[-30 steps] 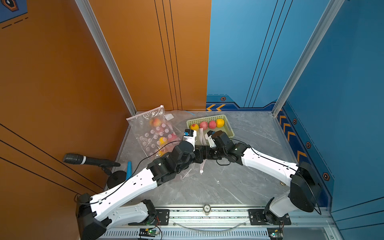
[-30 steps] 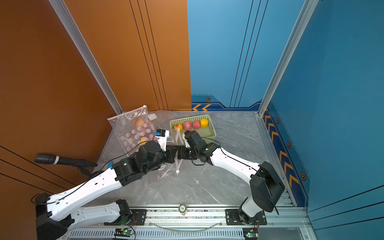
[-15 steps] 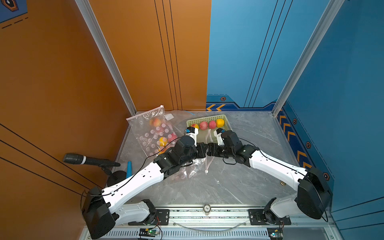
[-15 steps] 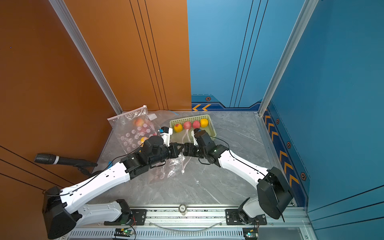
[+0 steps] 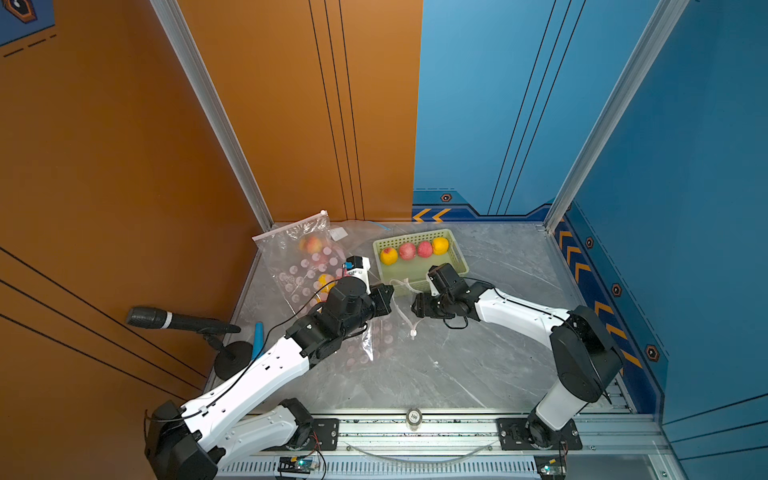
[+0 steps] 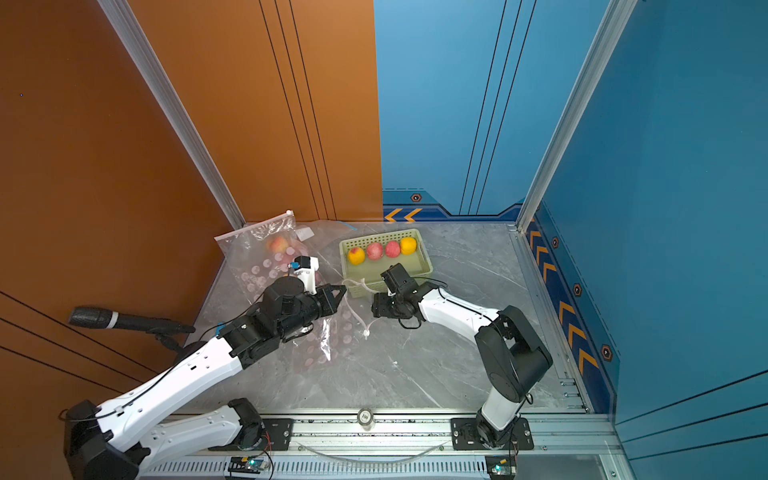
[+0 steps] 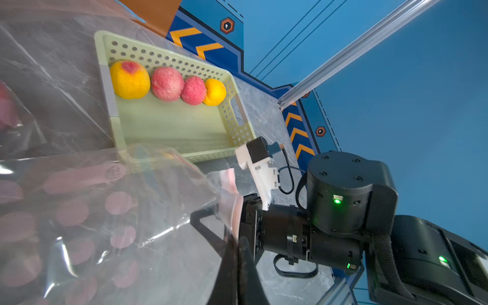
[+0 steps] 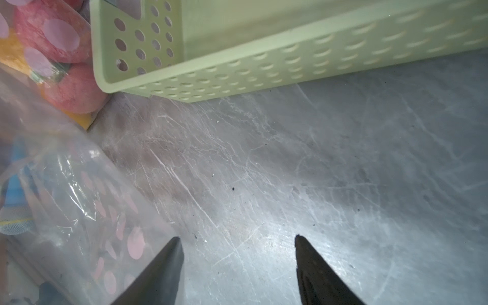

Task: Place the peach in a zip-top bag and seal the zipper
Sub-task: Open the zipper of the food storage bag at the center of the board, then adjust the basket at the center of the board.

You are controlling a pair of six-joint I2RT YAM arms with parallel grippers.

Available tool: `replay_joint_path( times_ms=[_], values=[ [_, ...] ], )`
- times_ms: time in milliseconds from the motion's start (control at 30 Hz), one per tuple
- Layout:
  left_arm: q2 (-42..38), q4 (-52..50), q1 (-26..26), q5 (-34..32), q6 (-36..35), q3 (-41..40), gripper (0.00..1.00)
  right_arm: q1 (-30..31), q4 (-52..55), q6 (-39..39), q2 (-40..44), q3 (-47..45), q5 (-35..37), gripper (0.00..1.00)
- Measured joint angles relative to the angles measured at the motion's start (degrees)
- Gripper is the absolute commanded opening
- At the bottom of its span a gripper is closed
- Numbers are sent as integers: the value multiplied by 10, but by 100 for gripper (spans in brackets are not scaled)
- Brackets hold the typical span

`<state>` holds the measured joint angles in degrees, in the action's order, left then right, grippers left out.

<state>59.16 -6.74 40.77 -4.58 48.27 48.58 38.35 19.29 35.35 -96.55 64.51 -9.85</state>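
Pinching the bag (image 7: 118,224), the left gripper (image 5: 385,296) props it for a peach (image 5: 407,251); the right gripper (image 8: 237,237) hangs open, empty.

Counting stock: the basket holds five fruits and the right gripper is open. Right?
Not quite: the basket holds four fruits, not five, as the left wrist view shows. The right gripper is open.

There is one green basket (image 7: 169,56) just past the right gripper (image 5: 417,306), with two yellow fruits (image 5: 388,255) and two pink fruits (image 5: 407,250) in it. One dotted bag (image 7: 118,216) is at the left gripper (image 6: 338,297), and a second bag (image 5: 291,249) lies past it. One microphone (image 5: 153,318) stands well apart from both.
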Motion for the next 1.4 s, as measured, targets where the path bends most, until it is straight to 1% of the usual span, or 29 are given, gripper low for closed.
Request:
replay_joint_path(
  times_ms=[167,367,467,567,667,733,900,1000,1100,1167,1300,1400],
  values=[
    [-2,18,-8,-15,0,-21,0,0,8,-25,4,47,-23,71],
    [20,38,-11,-27,-2,-27,0,-15,14,-47,50,83,-57,73],
    [27,43,-19,-29,-5,-28,0,-42,16,-52,76,97,-69,71],
    [28,50,-29,-29,-6,-31,0,-79,22,-54,75,126,-66,67],
    [28,54,-38,-28,-6,-34,0,-113,44,-64,39,176,-44,63],
    [29,57,-40,-26,-7,-35,0,-129,59,-77,-10,221,-28,58],
    [30,63,-41,-16,-9,-36,0,-148,98,-108,-151,320,-1,56],
    [35,70,-42,-10,-9,-36,0,-151,124,-123,-218,355,13,55],
    [42,75,-44,0,-16,-36,0,-153,149,-131,-263,373,25,55],
    [48,75,-44,7,-22,-36,0,-157,163,-134,-277,373,27,55],
    [56,74,-44,21,-35,-35,0,-168,177,-136,-282,362,36,54],
    [56,74,-44,30,-41,-34,0,-174,177,-136,-282,335,45,54]
  ],
)
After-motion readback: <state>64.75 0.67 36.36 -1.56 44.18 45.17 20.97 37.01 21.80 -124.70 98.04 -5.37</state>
